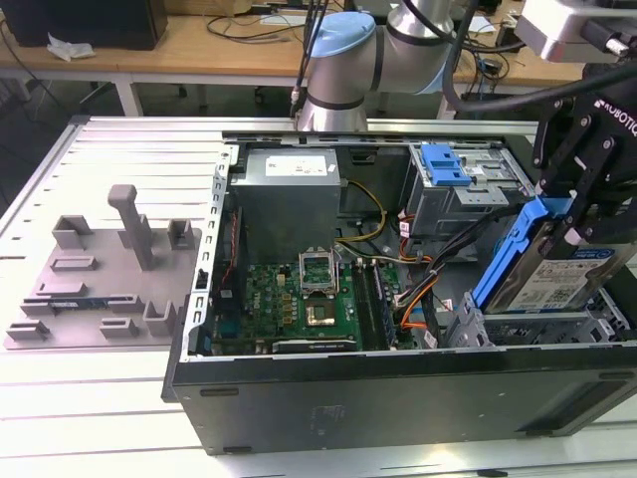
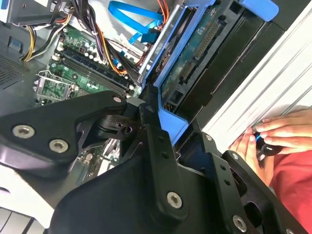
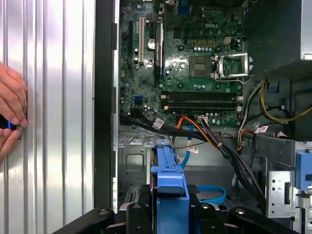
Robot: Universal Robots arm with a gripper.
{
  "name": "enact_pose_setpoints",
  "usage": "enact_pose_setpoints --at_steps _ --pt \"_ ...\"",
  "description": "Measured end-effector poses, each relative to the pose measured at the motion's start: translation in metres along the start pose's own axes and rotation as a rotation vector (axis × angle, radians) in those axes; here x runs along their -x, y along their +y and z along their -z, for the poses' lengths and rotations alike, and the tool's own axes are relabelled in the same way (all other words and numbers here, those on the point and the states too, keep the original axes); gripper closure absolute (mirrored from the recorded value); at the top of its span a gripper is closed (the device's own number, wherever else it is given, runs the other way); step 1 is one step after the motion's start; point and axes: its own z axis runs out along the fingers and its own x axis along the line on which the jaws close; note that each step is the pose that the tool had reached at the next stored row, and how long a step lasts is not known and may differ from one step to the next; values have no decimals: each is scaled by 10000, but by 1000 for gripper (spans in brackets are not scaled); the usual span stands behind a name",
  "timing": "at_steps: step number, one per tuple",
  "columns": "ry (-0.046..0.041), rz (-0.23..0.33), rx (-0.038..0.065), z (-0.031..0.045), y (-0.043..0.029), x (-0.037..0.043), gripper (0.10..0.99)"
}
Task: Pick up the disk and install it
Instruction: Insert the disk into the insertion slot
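The disk (image 1: 552,277), a silver hard drive with a white-and-blue label in a bright blue carrier bracket, hangs tilted over the metal drive bay (image 1: 528,327) at the exterior view's right end of the open computer case. My gripper (image 1: 575,221) is shut on the disk's upper end. In the second wrist view the gripper (image 2: 178,130) clamps the blue bracket, and the disk (image 2: 195,53) shows its green circuit board underside. In the first wrist view the disk (image 3: 168,168) is edge-on as a blue strip between the black fingers (image 3: 139,214), with the gripper (image 3: 168,207) over the bay.
The case holds a motherboard (image 1: 299,299), a power supply (image 1: 289,194), loose cables (image 1: 423,289) beside the bay and a blue latch (image 1: 445,164) on the upper drive cage. A grey fixture tray (image 1: 105,274) lies at the exterior view's left. A person's hand (image 3: 9,109) rests on the ribbed table.
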Motion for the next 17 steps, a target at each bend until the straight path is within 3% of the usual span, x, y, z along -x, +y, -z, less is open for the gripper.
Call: enact_pose_setpoints --at_steps 10,11,12,17 --pt "-39 0 0 -120 -1 -23 718" --pt "-34 0 0 -121 -1 -25 718" --pt "-38 1 0 -122 -1 -25 643" --pt "-40 2 0 -124 -1 -25 643"
